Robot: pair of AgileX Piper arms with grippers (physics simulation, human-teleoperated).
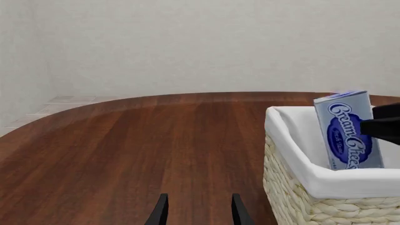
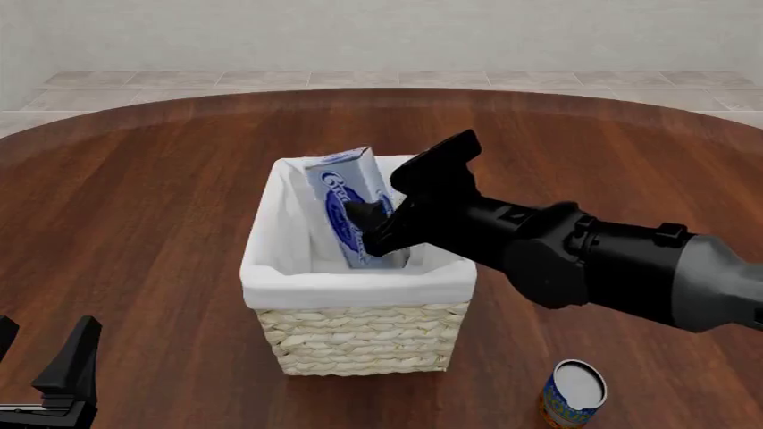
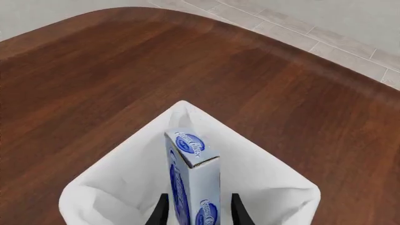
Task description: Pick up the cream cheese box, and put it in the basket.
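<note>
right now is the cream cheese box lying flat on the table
No, the cream cheese box stands on end inside the basket, between the right gripper fingers.

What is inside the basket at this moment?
The cream cheese box stands on end inside the basket, leaning a little, with the right hand around it. The basket's floor and the box's lower end are hidden by the liner and the arm.

Bright even render light, soft faint shadows, sharp, no blur.
</note>
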